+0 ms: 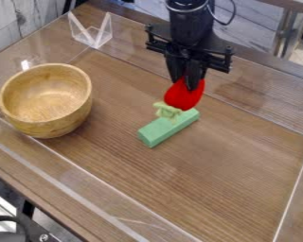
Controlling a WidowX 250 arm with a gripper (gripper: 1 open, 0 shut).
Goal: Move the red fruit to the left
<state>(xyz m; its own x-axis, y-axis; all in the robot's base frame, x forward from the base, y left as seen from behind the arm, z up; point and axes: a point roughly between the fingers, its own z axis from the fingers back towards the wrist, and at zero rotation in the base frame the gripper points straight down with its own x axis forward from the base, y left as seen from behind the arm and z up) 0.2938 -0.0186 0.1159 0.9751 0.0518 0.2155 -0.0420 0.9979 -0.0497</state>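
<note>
The black gripper (184,83) is pointing almost straight down, its fingers pinching the red toy strawberry (182,94) between them at a narrow gap. The strawberry is hanging just above the far end of the green rectangular block (167,125), its pale green leafy end pointing down and nearly touching the block; whether they touch cannot be told. The block is lying slantwise on the wooden table (180,180). Well off to the left, a round wooden bowl (44,98) is sitting upright.
</note>
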